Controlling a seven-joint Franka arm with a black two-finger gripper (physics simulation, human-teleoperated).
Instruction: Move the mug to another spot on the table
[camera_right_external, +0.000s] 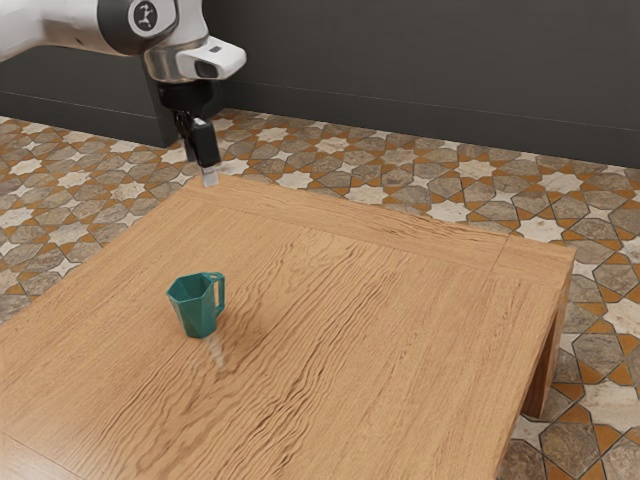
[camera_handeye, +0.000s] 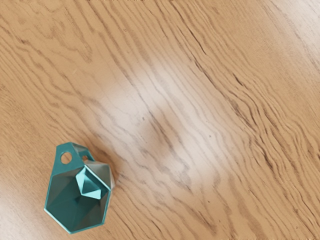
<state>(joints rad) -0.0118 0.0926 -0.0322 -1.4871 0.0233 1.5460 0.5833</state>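
Approach seems the step in hand: the black pincer (camera_right_external: 209, 177), spread or pressed together I cannot tell, hangs over the wooden surface's (camera_right_external: 400, 330) far edge, well apart from the upright teal faceted mug (camera_right_external: 195, 303) nearer at the exterior view's left, onto which it must next descend.

The exterior camera stands opposite the white robot arm (camera_right_external: 60, 25), raised, facing obliquely down across the light-brown wooden worktop (camera_right_external: 400, 300) from a moderate distance; patterned tile floor (camera_right_external: 420, 180) lies beyond. The wrist camera looks nearly straight down at the worktop from closer range. Both views share the surface around the teal faceted mug (camera_right_external: 194, 306).
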